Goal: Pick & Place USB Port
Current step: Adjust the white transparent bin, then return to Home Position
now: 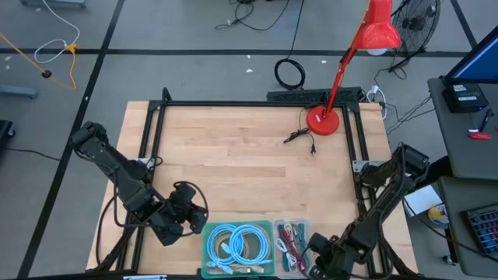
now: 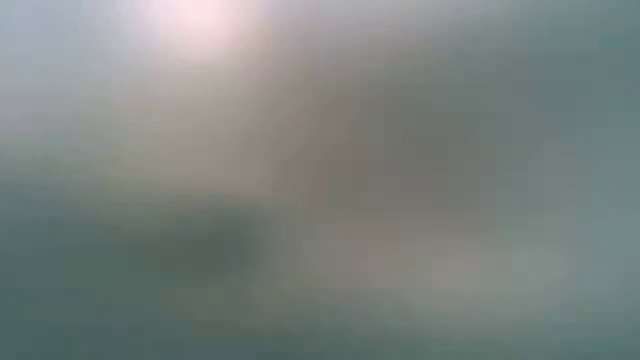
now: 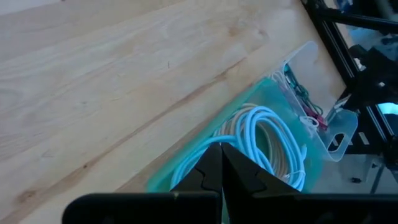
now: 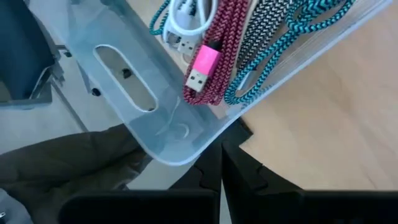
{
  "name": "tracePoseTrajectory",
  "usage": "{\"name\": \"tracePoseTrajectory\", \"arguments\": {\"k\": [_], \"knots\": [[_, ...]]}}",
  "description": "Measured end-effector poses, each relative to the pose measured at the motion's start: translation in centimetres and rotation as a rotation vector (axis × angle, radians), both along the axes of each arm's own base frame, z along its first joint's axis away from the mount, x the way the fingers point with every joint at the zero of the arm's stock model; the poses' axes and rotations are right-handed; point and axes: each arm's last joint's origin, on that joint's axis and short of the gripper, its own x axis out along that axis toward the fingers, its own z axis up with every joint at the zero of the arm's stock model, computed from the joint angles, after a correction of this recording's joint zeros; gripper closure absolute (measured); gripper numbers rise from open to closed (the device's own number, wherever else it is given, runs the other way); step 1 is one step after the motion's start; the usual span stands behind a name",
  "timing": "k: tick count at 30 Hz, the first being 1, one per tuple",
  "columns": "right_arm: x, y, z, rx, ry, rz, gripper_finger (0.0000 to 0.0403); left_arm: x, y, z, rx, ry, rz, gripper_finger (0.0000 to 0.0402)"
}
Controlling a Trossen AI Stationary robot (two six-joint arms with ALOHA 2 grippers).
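Both arms sit low at the bottom edge of the high view. The left hand (image 1: 180, 211) hovers over the lower left of the wooden surface (image 1: 233, 155), just beside a teal tray (image 1: 208, 245) that holds coiled pale-blue cables (image 1: 237, 243); its fingers are closed together and hold nothing. The right hand (image 1: 323, 260) is at the lower right, just beside a clear bin (image 4: 124, 93) of bundled cables, likewise closed and empty. In the right wrist view the bin shows a pink USB plug (image 4: 202, 67) on a red braided cable (image 4: 221, 37) in the upper middle of the frame, next to a teal-and-black braided cable (image 4: 280, 43) and a white one (image 4: 186, 18). That plug is probably the piece to pick. It looks light, with a small hard metal-and-plastic end, while its cord is soft and floppy and tangled among the others, so it will likely drag its neighbours along. The firmest hold would be across the flat sides of the pink housing, not the cord. A loose dark cable (image 1: 299, 136) lies on the surface near the base of a red lamp (image 1: 323, 120) at the upper right. The low view shows nothing legible.
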Motion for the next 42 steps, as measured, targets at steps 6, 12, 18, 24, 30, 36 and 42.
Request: {"name": "tracePoseTrajectory", "arguments": {"k": [6, 12, 18, 24, 30, 36, 42], "knots": [[-0.4, -0.1, 1.3, -0.045, 0.031, 0.0, 0.0403, -0.2, -0.3, 0.0, -0.003, -0.003, -0.013, 0.0401], [-0.6, -0.5, 4.8, -0.134, 0.008, -0.011, 0.0403, -0.3, -0.3, 0.0, 0.0, -0.001, -0.016, 0.0401], [0.9, -2.0, 8.8, -0.198, -0.156, -0.029, 0.0403, 0.3, 0.2, 0.1, 0.022, -0.004, -0.018, 0.0401], [2.6, -3.8, 10.2, -0.246, -0.251, 0.008, 0.0403, 1.0, 0.7, 0.1, 0.039, 0.005, -0.067, 0.0401], [4.9, -6.4, 10.4, -0.373, -0.318, 0.088, 0.0403, 1.9, 1.8, 0.2, 0.073, 0.016, -0.098, 0.0401], [8.2, -11.2, 9.3, -0.508, -0.34, 0.147, 0.0403, 3.1, 3.6, 0.2, 0.117, 0.053, -0.137, 0.0401], [10.3, -17.6, 8.8, -0.503, -0.571, 0.149, 0.0403, 4.2, 5.6, 0.1, 0.154, 0.097, -0.206, 0.0401]]}}
